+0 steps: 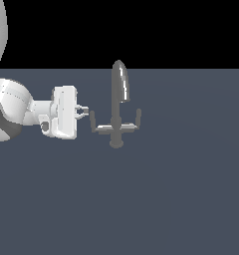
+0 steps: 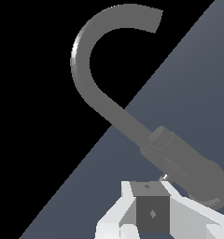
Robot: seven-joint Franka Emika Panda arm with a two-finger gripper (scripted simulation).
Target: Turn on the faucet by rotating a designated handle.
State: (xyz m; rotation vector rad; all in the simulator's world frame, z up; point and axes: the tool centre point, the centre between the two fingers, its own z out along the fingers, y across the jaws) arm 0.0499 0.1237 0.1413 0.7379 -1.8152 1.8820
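The faucet [image 1: 118, 94] is a small grey tap with a tall rounded spout, a round base and a crossbar. The handle [image 1: 94, 124] is the crossbar's arm on the exterior view's left, with an upright peg. My gripper [image 1: 85, 111] points sideways at that peg, level with its top and a small gap short of it. Its fingertips meet with nothing between them. In the wrist view the curved spout [image 2: 93, 88] runs down into the thick faucet body [image 2: 188, 170] just beyond my gripper [image 2: 152, 207]. I cannot tell the handle apart there.
A matching lever [image 1: 136, 121] forms the crossbar's other arm on the exterior view's right. The faucet stands on a flat grey-blue floor [image 1: 156, 199]. My white arm [image 1: 12, 109] fills the exterior view's left edge.
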